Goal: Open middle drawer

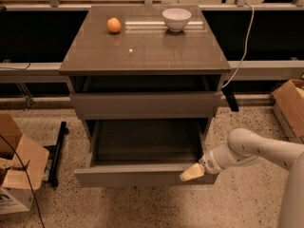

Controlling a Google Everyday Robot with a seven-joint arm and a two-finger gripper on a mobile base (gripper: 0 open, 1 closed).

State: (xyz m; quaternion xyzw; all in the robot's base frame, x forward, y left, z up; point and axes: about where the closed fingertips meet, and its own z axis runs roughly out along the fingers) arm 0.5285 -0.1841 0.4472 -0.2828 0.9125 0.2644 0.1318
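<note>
The middle drawer (137, 175) is pulled far out of the grey-brown cabinet, so its dark, empty box shows. Its flat front faces me low in the view. My gripper (192, 173), cream-tipped at the end of a white arm coming in from the right, rests at the right end of that front, on its top edge. The uppermost drawer front (145, 104) sits above, with a dark gap between it and the cabinet top. The lowest drawer front is hidden under the pulled-out drawer.
On the cabinet top (142, 51) lie an orange (113, 25) and a white bowl (176, 19). Cardboard boxes stand on the floor at left (16, 167) and right (289, 106). A black bar (57, 151) lies left of the cabinet. A white cable (242, 42) hangs at right.
</note>
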